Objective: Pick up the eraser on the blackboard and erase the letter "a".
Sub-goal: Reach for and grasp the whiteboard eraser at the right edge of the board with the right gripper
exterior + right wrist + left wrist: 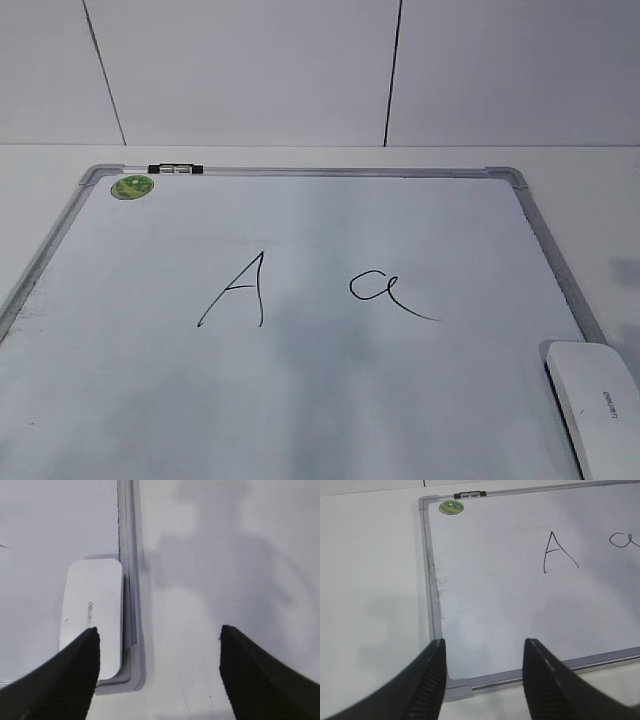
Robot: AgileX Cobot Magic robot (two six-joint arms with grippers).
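The white eraser (592, 400) lies flat in the near right corner of the blackboard (300, 400); the right wrist view shows the eraser (92, 610) against the board's right frame (131, 580). The cursive letter "a" (385, 292) is written right of centre, beside a capital "A" (238, 290). My right gripper (159, 632) hangs open above the board's corner and the bare table, the eraser partly under its left finger. My left gripper (484, 645) is open over the board's near left corner (460, 685). Neither gripper shows in the exterior view.
A black-and-white marker (175, 169) rests on the board's far frame near a round green sticker (132, 186). White table (225, 555) surrounds the board, with a white wall (320, 70) behind.
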